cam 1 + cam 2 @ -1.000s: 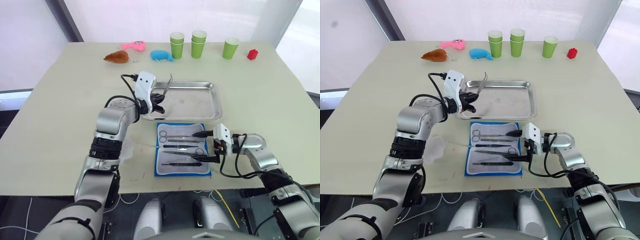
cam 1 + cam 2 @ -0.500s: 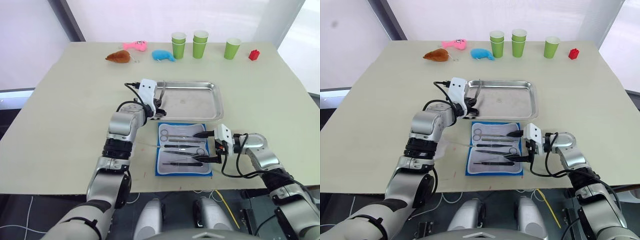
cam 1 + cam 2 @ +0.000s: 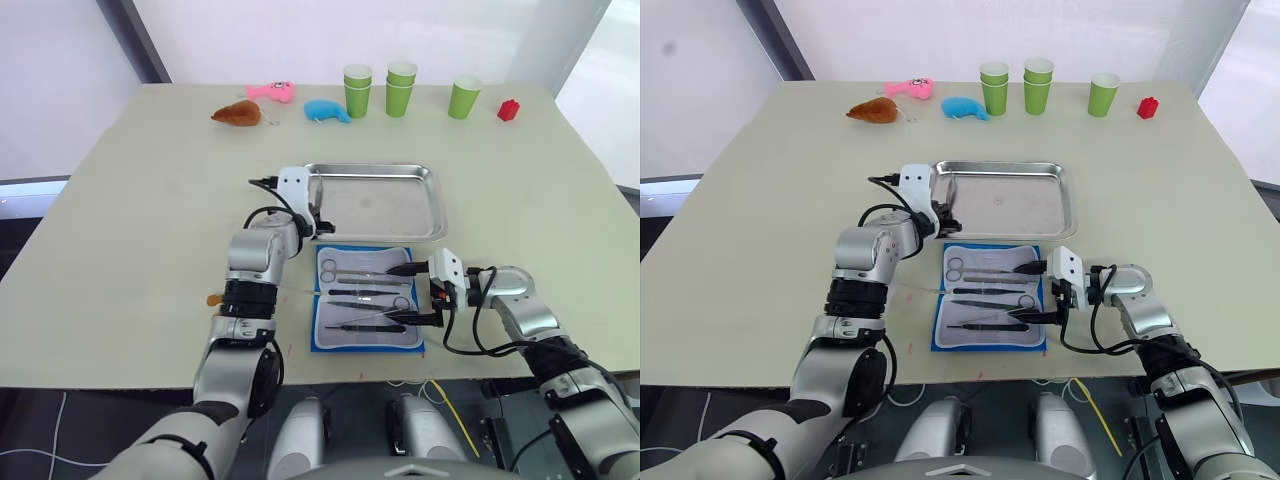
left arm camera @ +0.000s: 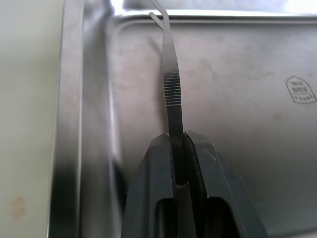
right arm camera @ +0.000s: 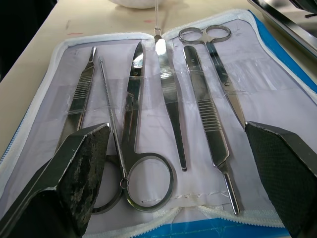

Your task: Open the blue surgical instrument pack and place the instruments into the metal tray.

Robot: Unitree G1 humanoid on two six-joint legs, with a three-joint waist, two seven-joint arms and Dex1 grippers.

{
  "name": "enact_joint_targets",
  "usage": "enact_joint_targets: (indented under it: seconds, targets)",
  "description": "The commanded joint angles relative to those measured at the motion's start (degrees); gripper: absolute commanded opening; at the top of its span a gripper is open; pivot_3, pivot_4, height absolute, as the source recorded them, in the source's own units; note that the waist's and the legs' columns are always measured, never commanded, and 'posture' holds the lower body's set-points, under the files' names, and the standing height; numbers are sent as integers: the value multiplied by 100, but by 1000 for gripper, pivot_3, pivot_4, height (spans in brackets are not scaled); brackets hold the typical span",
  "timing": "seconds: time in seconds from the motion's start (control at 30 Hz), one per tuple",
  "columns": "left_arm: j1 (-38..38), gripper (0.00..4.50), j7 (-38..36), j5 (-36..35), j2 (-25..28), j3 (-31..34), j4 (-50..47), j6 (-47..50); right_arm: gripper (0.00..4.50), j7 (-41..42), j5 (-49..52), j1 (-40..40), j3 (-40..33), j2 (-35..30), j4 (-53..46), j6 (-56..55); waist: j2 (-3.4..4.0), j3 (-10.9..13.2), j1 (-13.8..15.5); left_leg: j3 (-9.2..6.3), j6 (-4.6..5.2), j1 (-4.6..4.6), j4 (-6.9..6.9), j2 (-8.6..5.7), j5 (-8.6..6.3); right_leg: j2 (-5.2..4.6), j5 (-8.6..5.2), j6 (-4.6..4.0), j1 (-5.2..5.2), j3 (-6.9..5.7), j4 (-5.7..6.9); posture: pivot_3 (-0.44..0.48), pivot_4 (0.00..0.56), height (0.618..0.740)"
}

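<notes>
From my head cameras, my left pincer (image 3: pixel 313 205) sits at the left end of the metal tray (image 3: pixel 425 215), over its near-left corner, closed on a thin silver tweezers (image 3: pixel 318 193). The tray lies on the table (image 3: pixel 120 230), its floor otherwise bare. Just in front of the tray the blue surgical instrument pack (image 3: pixel 366 297) lies opened flat, pale lining up, with the instruments (image 3: pixel 362 290) in rows across it. My right pincer (image 3: pixel 415 295) rests at the pack's right edge, spread wide, one finger near the far row and the other near the front row. Along the far edge of the table stand green cups (image 3: pixel 399 88), with a red block (image 3: pixel 508 110) to their right and a blue whale toy (image 3: pixel 323 110), a pink toy (image 3: pixel 270 92) and a brown toy (image 3: pixel 237 114) to their left.

From my left wrist, my two fingers (image 4: pixel 151 198) pinch the tweezers (image 4: pixel 171 94) between them; the ribbed shaft runs out over the tray floor (image 4: pixel 237 74) and its split end reaches near the far rim.

From my right wrist, my fingers (image 5: pixel 74 171) stand wide apart on either side of the pack (image 5: pixel 277 87). Between them lie scissors with ring handles (image 5: pixel 141 176), a second pair (image 5: pixel 210 37), a ribbed-handled scalpel-like tool (image 5: pixel 208 121), a thin probe (image 5: pixel 111 129) and tweezers (image 5: pixel 84 94), all on the lining.
</notes>
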Motion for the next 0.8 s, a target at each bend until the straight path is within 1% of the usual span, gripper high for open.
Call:
enact_joint_targets:
  seconds: [0.03,0.2,0.27,0.3,0.33,0.37,0.43,0.47,0.5,0.6,0.63,0.8]
  targets:
    - [-161,32,133,3,-37,89,-293,57,4500,-21,-540,343,371,-97,433,196,0,0,0,0,0,0,0,0,0,0,0,0,0,0,0,0,150,740]
    - [-153,32,231,-3,-91,149,-306,127,4500,-39,-539,350,373,-95,429,192,0,0,0,-1,-1,0,-1,-1,0,0,0,0,0,0,0,0,150,740]
    - [-158,853,270,22,-98,151,-304,101,4500,-47,-538,352,372,-92,426,195,0,0,0,-1,-1,0,-1,-1,0,0,0,0,0,-1,-1,0,150,740]
    - [-165,1143,293,27,-107,161,-303,88,4500,-52,-538,354,372,-90,423,197,0,0,0,-1,-1,0,-1,-1,0,0,0,0,0,-1,-1,0,150,740]
    - [-176,1535,310,32,-112,168,-295,72,4500,-55,-537,353,371,-88,422,199,0,0,0,-1,-1,0,-1,-1,0,-1,0,0,0,-1,-1,0,150,740]
    - [-185,2249,317,30,-115,172,-288,65,4500,-57,-536,353,370,-87,423,199,0,0,0,-1,-1,0,-2,-1,0,0,0,0,0,-1,-1,0,150,740]
    - [-196,2637,325,31,-119,172,-270,46,4500,-61,-536,348,370,-80,432,197,-1,0,0,-1,-1,1,-2,-1,0,-1,0,0,1,-1,-1,0,150,740]
    - [-195,3057,328,30,-126,163,-290,46,4500,-59,-531,348,366,-81,431,198,-1,0,0,-1,-1,0,-2,-1,0,-1,0,0,1,-1,-1,0,150,740]
    - [-199,3057,328,32,-128,159,-296,43,4500,-58,-529,343,364,-79,435,198,-1,0,-4,-1,-2,0,-2,-1,0,-1,0,0,1,-1,-1,0,150,740]
    - [-203,4394,298,20,-142,146,-359,39,4500,-44,-505,335,347,-92,422,209,-1,0,-8,-1,-2,2,-4,-1,0,0,0,0,1,0,-1,0,150,740]
    - [-203,4485,282,21,-142,136,-386,30,4500,-37,-496,332,339,-97,414,218,0,0,-11,0,-2,2,-4,-1,0,0,0,0,1,0,-1,0,150,740]
    - [-178,4485,197,14,-117,111,-555,-76,4500,-27,-403,302,275,-72,395,306,-1,0,-6,-1,-2,1,-4,-2,0,-1,0,0,1,-1,-2,0,150,740]
